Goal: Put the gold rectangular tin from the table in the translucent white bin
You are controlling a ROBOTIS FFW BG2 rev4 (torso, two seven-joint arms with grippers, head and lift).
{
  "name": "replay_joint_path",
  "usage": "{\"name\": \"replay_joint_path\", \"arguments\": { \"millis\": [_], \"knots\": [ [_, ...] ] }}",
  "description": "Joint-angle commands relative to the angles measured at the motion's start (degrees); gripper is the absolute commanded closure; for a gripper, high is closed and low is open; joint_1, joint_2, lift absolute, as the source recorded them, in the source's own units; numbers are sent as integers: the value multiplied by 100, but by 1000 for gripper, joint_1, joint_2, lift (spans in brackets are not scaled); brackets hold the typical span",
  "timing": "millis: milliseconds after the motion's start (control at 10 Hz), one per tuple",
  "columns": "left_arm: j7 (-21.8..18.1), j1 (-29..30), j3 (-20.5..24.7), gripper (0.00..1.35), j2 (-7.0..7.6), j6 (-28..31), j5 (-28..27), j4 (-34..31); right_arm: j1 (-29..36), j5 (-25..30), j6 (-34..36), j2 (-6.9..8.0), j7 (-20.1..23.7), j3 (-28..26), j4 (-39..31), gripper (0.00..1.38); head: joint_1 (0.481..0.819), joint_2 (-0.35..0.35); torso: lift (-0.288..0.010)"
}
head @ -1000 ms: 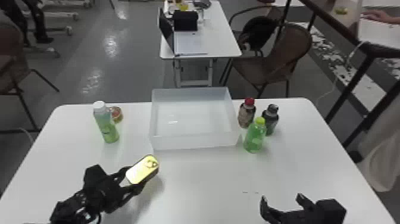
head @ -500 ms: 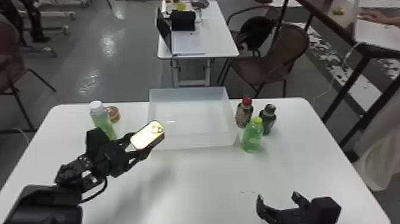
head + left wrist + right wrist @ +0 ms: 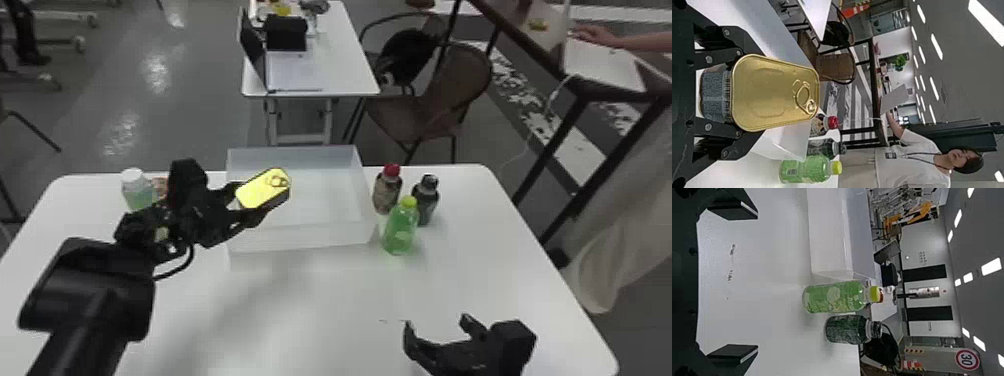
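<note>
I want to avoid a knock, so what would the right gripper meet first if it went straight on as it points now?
Most likely the green bottle, almost straight ahead of the right gripper across the table. The gripper's tilt is hard to judge, so it might touch the table sooner.

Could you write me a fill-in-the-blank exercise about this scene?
1. The claw gripping the gold rectangular tin is the robot's own ____ (left or right) one.
2. The other claw is ____ (open or shut).
3. The brown bottle beside the translucent white rectangular bin has a ____ cap.
4. The green plastic bottle is on the ____ (same or opposite) side of the bin.

Missing words: left; open; red; same.
</note>
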Motion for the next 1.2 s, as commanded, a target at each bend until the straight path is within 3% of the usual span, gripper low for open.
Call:
{"name": "replay_joint_path", "arguments": {
  "millis": [0,200,600,800,900,1100],
  "knots": [
    [-29,-625,-197,823,-38,179,-214,905,-46,-9,0,0,20,0,45,104,695,-112,-27],
    [-12,-1276,-250,823,-47,126,-689,1907,-161,-27,9,0,82,44,151,104,695,-121,-27],
    [322,-1847,-523,800,67,20,-1612,2566,-328,-35,0,0,196,70,283,104,695,-91,-27],
    [393,-1786,-602,321,138,-199,-1638,2566,-266,-62,9,0,196,70,274,104,695,-81,-27],
    [393,-1786,-602,186,146,-305,-1594,2558,-249,-62,9,9,196,70,256,104,695,-80,-27],
    [331,-1724,-611,119,138,-454,-1278,2426,-240,-71,0,0,196,61,239,104,695,-84,-27]
  ]
}}
